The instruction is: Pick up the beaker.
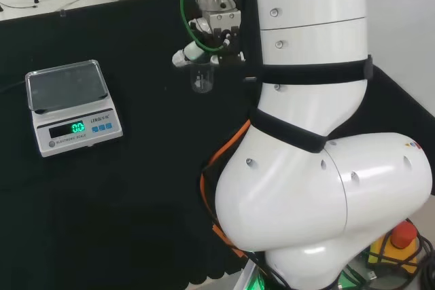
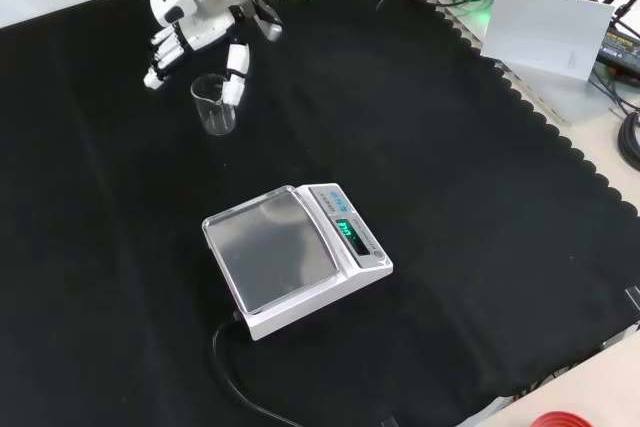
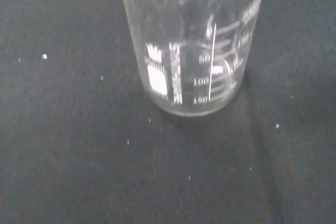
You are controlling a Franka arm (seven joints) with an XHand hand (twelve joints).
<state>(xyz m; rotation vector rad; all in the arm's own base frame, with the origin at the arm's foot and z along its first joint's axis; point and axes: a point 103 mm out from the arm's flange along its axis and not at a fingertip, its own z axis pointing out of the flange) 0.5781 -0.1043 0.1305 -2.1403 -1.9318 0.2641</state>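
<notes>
The black and white hand [image 2: 200, 32] hovers with fingers spread beside the small clear glass beaker [image 2: 213, 104] standing upright; centre it between fingers and thumb before closing.

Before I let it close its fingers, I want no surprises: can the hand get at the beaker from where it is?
Probably yes. The hand is open right beside the upright beaker, nothing stands between them, and the scale sits well clear on the cloth.
</notes>
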